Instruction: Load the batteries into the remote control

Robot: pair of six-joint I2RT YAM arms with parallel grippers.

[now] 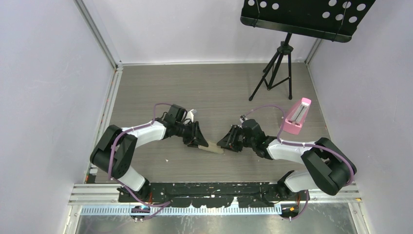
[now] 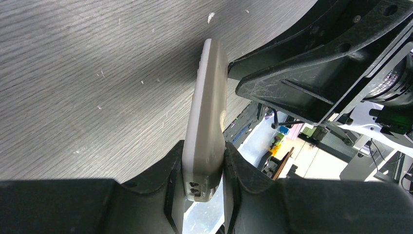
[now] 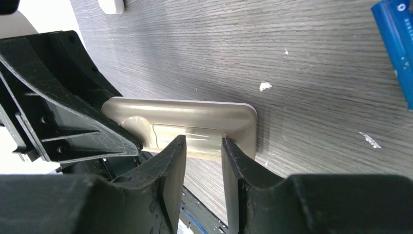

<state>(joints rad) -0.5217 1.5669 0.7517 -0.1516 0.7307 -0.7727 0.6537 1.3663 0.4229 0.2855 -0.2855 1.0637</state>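
The remote control (image 1: 210,146) is a slim bar showing its tan-beige face, held off the table between the two arms. My left gripper (image 2: 204,180) is shut on one end of the remote (image 2: 209,117). My right gripper (image 3: 203,144) is at the other end, its jaws a little apart with nothing between them. Its fingertips (image 3: 173,153) rest against the cover panel on the remote's tan face (image 3: 195,122). A blue cylinder with white print (image 3: 397,44), perhaps a battery, lies on the table, cut off by the frame edge. The other batteries are out of view.
A pink wedge-shaped object (image 1: 298,116) stands at the right. A black music stand on a tripod (image 1: 277,68) is at the back right. A small white piece (image 1: 193,115) lies behind the left gripper. Walls close in the left, back and right sides.
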